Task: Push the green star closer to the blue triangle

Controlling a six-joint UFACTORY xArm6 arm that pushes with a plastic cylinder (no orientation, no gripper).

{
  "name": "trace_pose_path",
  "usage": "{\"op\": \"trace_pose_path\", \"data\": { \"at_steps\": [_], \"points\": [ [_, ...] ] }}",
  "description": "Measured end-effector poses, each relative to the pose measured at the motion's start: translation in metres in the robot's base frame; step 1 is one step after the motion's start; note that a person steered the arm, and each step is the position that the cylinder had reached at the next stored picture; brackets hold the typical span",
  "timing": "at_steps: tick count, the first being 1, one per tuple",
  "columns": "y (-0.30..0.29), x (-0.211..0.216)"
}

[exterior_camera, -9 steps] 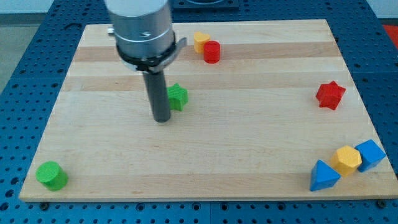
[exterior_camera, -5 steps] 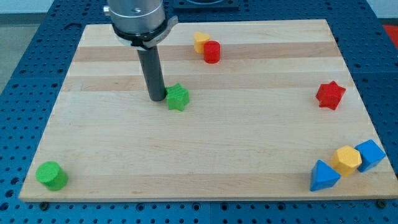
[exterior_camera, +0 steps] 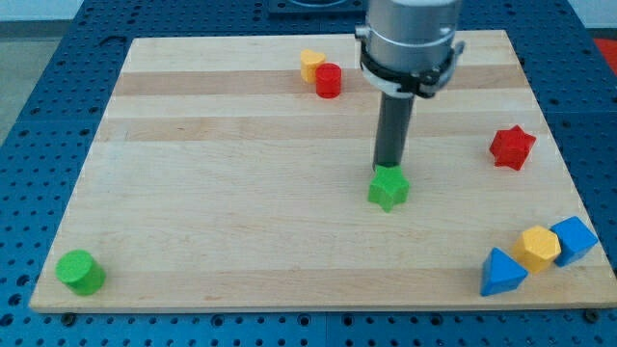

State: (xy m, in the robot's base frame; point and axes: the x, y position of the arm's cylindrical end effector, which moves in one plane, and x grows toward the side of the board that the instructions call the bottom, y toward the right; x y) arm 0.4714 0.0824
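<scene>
The green star (exterior_camera: pixel 388 189) lies on the wooden board (exterior_camera: pixel 193 222), a little right of its middle. My tip (exterior_camera: pixel 388 169) stands right behind the star, on its top side in the view, touching or nearly touching it. The blue triangle (exterior_camera: pixel 500 272) lies near the board's bottom right corner, well to the right of and below the star.
A yellow block (exterior_camera: pixel 538 248) and a blue block (exterior_camera: pixel 575 238) sit right beside the blue triangle. A red star (exterior_camera: pixel 511 146) lies at the right edge. A red cylinder (exterior_camera: pixel 329 80) and a yellow block (exterior_camera: pixel 310 65) sit at the top. A green cylinder (exterior_camera: pixel 79 272) lies bottom left.
The green star has moved to the right and down, from left of centre to right of centre. My tip has moved right with it, from the star's left to its top side.
</scene>
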Motion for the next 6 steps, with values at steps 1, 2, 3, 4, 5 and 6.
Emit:
{"op": "trace_pose_path", "data": {
  "at_steps": [1, 2, 3, 4, 5, 6],
  "points": [
    [0.015, 0.031],
    [0.024, 0.041],
    [0.013, 0.032],
    [-0.012, 0.021],
    [-0.042, 0.011],
    [-0.059, 0.035]
  ]
}}
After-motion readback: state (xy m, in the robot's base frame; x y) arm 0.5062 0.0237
